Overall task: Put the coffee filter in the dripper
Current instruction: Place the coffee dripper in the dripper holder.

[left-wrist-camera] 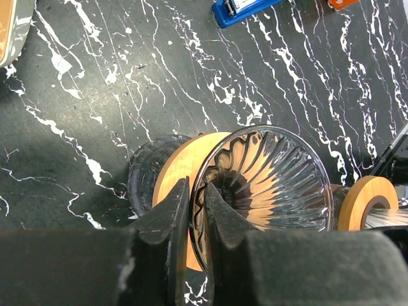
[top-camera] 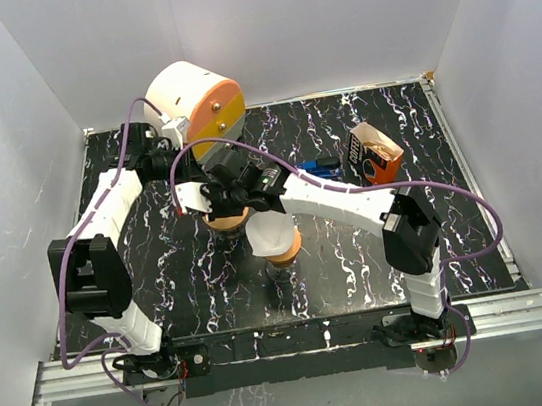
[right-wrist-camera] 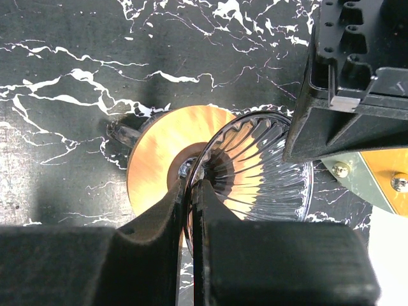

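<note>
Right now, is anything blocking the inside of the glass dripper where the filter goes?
Nothing visible sits inside the dripper: its ribbed glass cone looks empty in the left wrist view. The left gripper pinches the near rim, one finger inside and one outside, so only that edge is taken.

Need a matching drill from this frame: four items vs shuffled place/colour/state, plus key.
1 glass dripper
2 stapler
3 carton
4 white drum

A blue
B far edge, left of centre
C rim pinched by right gripper
D open-topped, right of the stapler

Pairs: 1-C, 2-A, 3-D, 4-B
</note>
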Controlling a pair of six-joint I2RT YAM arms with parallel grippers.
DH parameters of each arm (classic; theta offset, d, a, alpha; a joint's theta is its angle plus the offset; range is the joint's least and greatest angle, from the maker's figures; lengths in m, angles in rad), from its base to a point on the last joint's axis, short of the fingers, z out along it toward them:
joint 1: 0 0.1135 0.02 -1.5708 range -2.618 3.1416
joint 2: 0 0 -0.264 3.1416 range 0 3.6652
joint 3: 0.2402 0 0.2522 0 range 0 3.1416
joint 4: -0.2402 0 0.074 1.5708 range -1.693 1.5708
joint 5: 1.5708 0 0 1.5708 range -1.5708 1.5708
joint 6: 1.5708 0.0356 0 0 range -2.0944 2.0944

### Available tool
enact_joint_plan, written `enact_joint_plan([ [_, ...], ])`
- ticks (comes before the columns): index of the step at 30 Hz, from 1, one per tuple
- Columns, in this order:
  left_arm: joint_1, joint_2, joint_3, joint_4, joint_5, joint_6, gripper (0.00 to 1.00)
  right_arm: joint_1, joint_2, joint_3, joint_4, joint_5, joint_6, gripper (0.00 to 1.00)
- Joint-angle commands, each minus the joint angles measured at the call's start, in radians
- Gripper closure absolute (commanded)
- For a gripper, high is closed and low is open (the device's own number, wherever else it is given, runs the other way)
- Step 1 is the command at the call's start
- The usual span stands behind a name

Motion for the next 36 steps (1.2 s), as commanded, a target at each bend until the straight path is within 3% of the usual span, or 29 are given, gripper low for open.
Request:
enact_joint_plan([
  [1, -0.007, -0.032, 0.007, -0.001, 0.051, 0.053, 0.97, 0.008, -0.033, -0.03, -0.019, -0.024, 0.015, 0.97],
  [18, -0.023, -0.178, -0.17, 0.09, 0.107, 0.195, 1.0, 0.033, -0.021, -0.057, -0.036, -0.013, 0.029, 0.99],
  [36, -0.023, -0.114, -0.05, 0.106, 0.075, 0.24, 1.0, 0.033, 0.037, -0.028, 0.053, 0.191, 0.023, 1.0],
])
